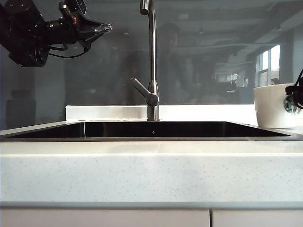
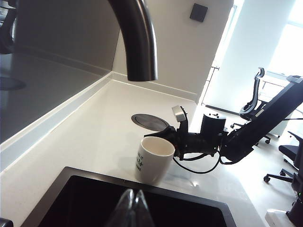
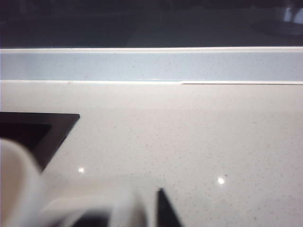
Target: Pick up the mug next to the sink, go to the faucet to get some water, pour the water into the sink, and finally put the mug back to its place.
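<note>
White mug [image 2: 152,161] beside sink [image 2: 75,182] — right end effector [image 2: 165,135] loosened at it; left end effector [image 1: 102,28] clenched, empty.

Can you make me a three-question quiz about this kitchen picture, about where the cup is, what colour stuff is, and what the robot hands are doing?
1. Where does the mug stand?
A. inside the sink
B. on the countertop beside the sink
C. under the faucet spout

2. What colour is the mug's body?
A. white
B. red
C. blue

3. How is the left gripper?
A. shut, holding nothing, up in the air
B. shut on the mug
C. resting on the sink floor

Answers:
1. B: the left wrist view shows it on the countertop just past the sink corner, with the right gripper at its side and the faucet spout above it in the picture.
2. A: it is white in every view.
3. A: its fingertips meet, high at the exterior view's left.
</note>
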